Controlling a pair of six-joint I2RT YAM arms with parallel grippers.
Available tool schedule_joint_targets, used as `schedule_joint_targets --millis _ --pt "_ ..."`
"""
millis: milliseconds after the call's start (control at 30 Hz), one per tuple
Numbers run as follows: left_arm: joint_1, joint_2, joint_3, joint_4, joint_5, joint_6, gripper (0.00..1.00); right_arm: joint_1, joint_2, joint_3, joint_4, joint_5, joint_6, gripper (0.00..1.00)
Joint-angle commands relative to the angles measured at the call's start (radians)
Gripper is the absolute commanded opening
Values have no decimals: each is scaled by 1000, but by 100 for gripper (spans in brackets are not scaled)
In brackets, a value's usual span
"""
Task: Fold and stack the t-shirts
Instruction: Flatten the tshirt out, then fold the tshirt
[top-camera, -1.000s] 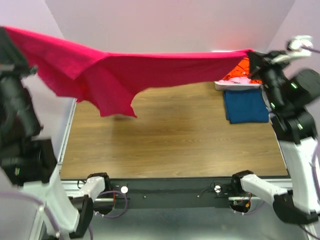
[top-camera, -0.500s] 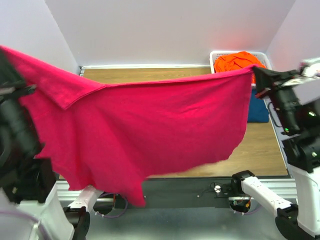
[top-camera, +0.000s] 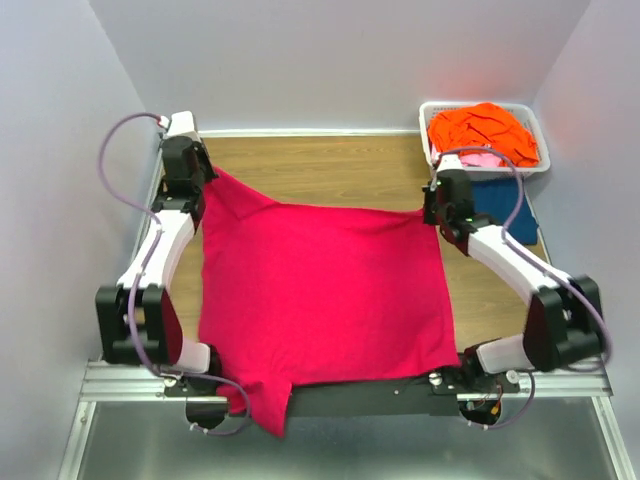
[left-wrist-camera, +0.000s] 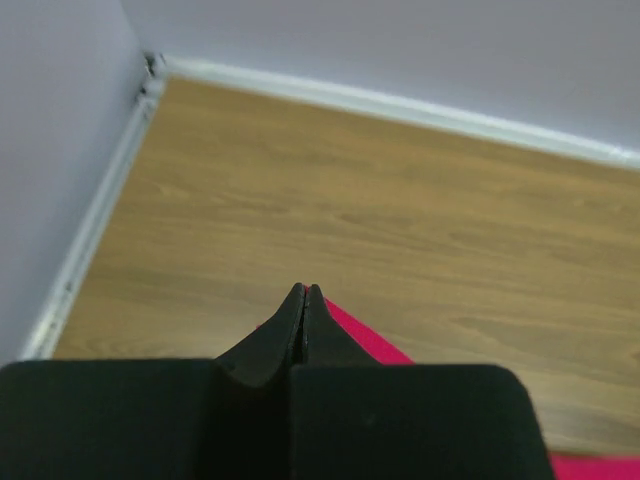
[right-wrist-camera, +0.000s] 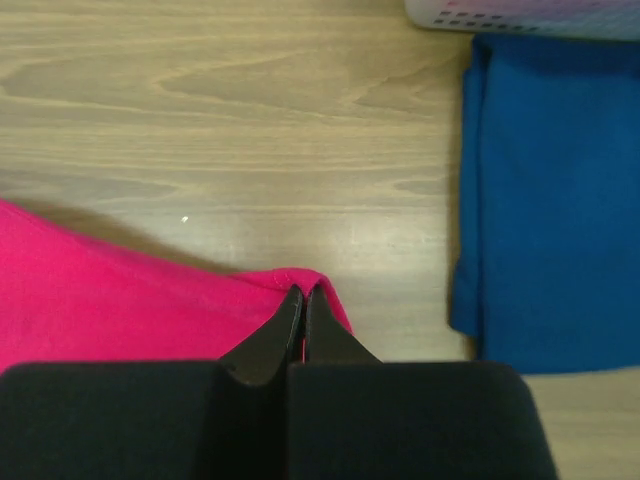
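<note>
Magenta t-shirt (top-camera: 320, 290) being lowered to the table
My left gripper (left-wrist-camera: 302, 292) clamps its far-left corner; my right gripper (right-wrist-camera: 303, 293) clamps its far-right corner

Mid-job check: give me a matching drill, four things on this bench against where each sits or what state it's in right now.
Things:
1. bright magenta cloth t-shirt
2. dark blue cloth t-shirt
3. orange cloth t-shirt
4. left gripper

Place or state:
A. heaped in the white plastic basket
B. being lowered to the wooden table
C. folded on the table, on the near side of the basket
D. shut on the magenta shirt's far left corner

Pairs: 1-B, 2-C, 3-A, 4-D.
</note>
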Motion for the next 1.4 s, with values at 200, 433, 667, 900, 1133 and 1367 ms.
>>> schedule_joint_targets --millis 200,433,667,900,1133,1367 --pt "1 358 134 180 65 -61 0 -85 400 72 351 41 7 1" --pt "2 427 189 171 89 -67 0 -146 508 159 358 3 -10 1" --pt "24 380 176 111 88 -96 0 -171 542 208 354 -19 -23 1" --pt "48 318 189 -13 92 -147 0 -189 519 221 343 -22 -25 1" --pt "50 252 156 -134 100 -198 0 -190 491 221 309 -31 -19 1" --pt "48 191 70 -167 126 -256 0 -189 471 210 280 -14 -19 1"
